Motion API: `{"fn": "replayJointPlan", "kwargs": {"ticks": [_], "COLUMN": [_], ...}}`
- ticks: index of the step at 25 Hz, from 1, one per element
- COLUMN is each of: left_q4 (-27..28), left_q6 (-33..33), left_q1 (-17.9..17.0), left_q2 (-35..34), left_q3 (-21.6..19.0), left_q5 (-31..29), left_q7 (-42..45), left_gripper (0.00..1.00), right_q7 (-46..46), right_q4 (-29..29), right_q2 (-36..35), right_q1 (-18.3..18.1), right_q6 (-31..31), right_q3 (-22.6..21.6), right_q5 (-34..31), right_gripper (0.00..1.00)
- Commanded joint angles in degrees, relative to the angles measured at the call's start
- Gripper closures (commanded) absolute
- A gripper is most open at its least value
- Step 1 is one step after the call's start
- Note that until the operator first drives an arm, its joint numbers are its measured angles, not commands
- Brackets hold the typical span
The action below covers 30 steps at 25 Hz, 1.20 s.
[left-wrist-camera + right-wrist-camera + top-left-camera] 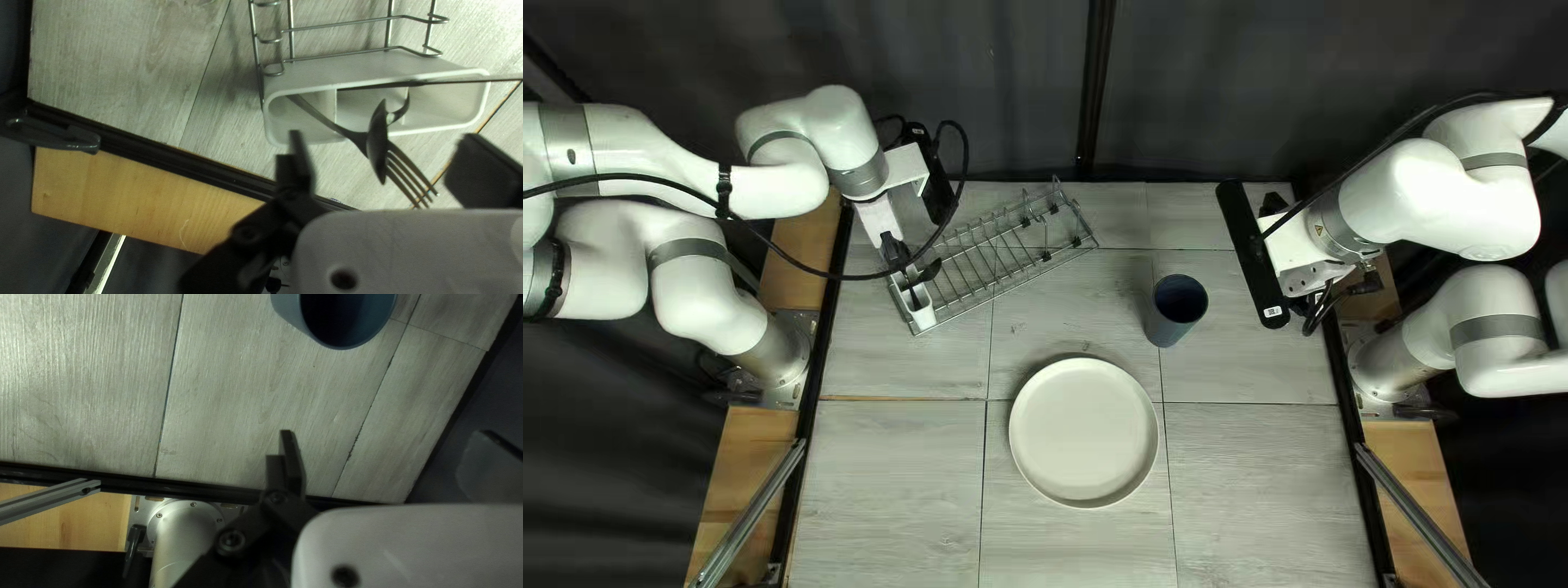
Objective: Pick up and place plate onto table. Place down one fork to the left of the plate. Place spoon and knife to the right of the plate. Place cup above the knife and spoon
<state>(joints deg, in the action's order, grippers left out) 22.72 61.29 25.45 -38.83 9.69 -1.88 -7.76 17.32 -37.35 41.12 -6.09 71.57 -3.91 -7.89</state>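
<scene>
1. The plate (1084,432) sits flat, with gray table (882,479) all around its edge.
2. The cup (1167,329) is past the plate, a bit right.
3. The rack (1013,286), past the plate's left, has a fork (357,139) and spoon (377,141) poking out.
4. The left gripper (896,248), also there, is wide open.
5. The right gripper (1298,259), far right past the plate, is open too.

I see the left arm (665,152) and right arm (1437,201) run off the top left view's sides; the dark cutlery (928,270) at its upper left is too small to tell apart. The right wrist view's edge cuts off the cup (289,307).
</scene>
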Motion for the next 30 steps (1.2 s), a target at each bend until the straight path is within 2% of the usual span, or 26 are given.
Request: {"fn": "replayJointPlan", "kwargs": {"ticks": [1, 5, 8, 11, 16, 19, 20, 26, 28, 30], "left_q4": [1.1, 4.1, 8.2, 15.7, 25.0, 29.4, 29.4, 29.4, 29.4, 29.0], "left_q6": [2.4, 5.8, 10.1, 17.2, 24.7, 28.5, 28.5, 28.5, 28.6, 28.4], "left_q1": [-0.5, -1.1, -1.5, -1.4, -1.4, -3.3, -3.3, -3.3, -3.2, -3.3], "left_q2": [-2.5, -3.9, -4.6, -4.6, -3.9, -4.9, -4.9, -4.9, -4.7, -4.8], "left_q3": [-0.6, -2.3, -3.7, -5.1, -7.5, -9.4, -9.4, -9.4, -8.6, -8.6], "left_q5": [0.6, 0.9, 0.9, 0.1, -0.3, 2.6, 2.6, 2.6, 4.5, 10.4], "left_q7": [0.2, 1.7, 2.5, 3.2, 5.1, 6.0, 6.0, 6.0, 7.0, 11.6], "left_gripper": [1.0, 1.0, 1.0, 1.0, 0.99, 1.0, 0.98, 1.0, 1.0, 1.0], "right_q7": [0.0, 0.0, 0.0, 0.0, 0.0, 0.0, 0.0, 0.0, 0.0, 0.0], "right_q4": [0.0, 0.0, 0.0, 0.0, 0.0, 0.0, 0.0, 0.0, 0.0, 0.0], "right_q2": [0.0, 0.0, 0.0, 0.0, 0.0, 0.0, 0.0, 0.0, 0.0, 0.0], "right_q1": [0.0, 0.0, 0.0, 0.0, 0.0, 0.0, 0.0, 0.0, 0.0, 0.0], "right_q6": [0.0, 0.0, 0.0, 0.0, 0.0, 0.0, 0.0, 0.0, 0.0, 0.0], "right_q3": [0.0, 0.0, 0.0, 0.0, 0.0, 0.0, 0.0, 0.0, 0.0, 0.0], "right_q5": [0.0, 0.0, 0.0, 0.0, 0.0, 0.0, 0.0, 0.0, 0.0, 0.0], "right_gripper": [0.0, 0.0, 0.0, 0.0, 0.0, 0.0, 0.0, 0.0, 0.0, 0.0]}}
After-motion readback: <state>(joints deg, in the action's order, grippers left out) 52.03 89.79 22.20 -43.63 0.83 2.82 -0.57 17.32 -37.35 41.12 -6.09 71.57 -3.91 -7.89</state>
